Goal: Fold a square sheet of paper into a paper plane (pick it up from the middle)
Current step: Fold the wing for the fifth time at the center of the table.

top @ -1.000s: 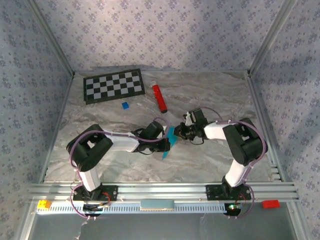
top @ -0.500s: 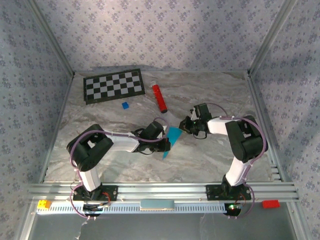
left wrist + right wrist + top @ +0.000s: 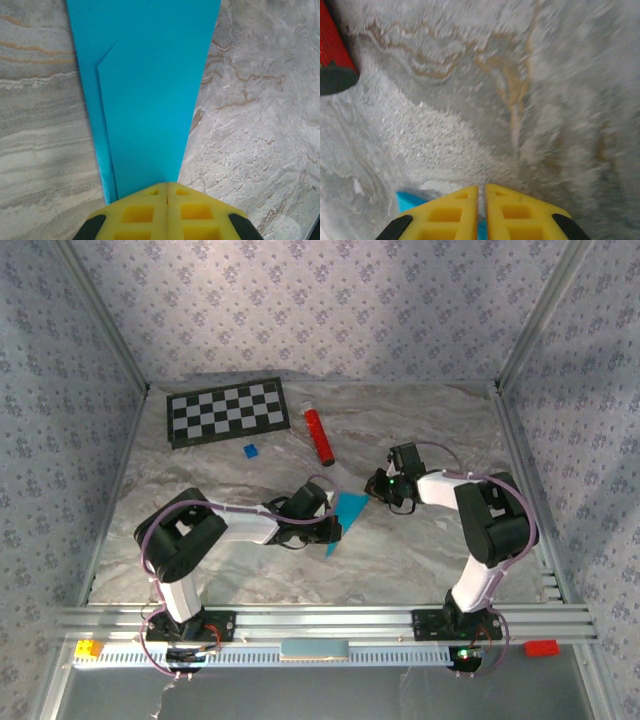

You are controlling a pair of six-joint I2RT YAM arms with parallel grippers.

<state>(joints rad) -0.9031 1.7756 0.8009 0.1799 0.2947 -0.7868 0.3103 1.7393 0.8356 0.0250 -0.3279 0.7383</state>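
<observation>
View from above: right gripper (image 3: 378,487) has backed off toward its own side, away from the thin cyan-blue folded sheet of paper (image 3: 349,508). A second ago that sheet looked like a narrow strip; now it spreads wider, one corner reaching right. Probably a flap just got drawn out, so folding is partway and there's no dart shape yet. Left gripper (image 3: 333,529) sits at the sheet's left edge, left arm bent low across the grey marbled table (image 3: 420,560). Right arm has its elbow high, forearm reaching in to centre. Red plastic cylinder (image 3: 319,435) lies well behind

Left wrist view: yellow fingertips of left gripper (image 3: 167,186) pressed fully together on the sheet's narrow end. The sheet (image 3: 150,100) fans away, an overlapped layer showing

Right wrist view: blurred. Right gripper (image 3: 481,187) jaws nearly together, hairline slit. Sliver of the sheet (image 3: 407,200) peeks beside one finger; can't tell if it's pinched
</observation>
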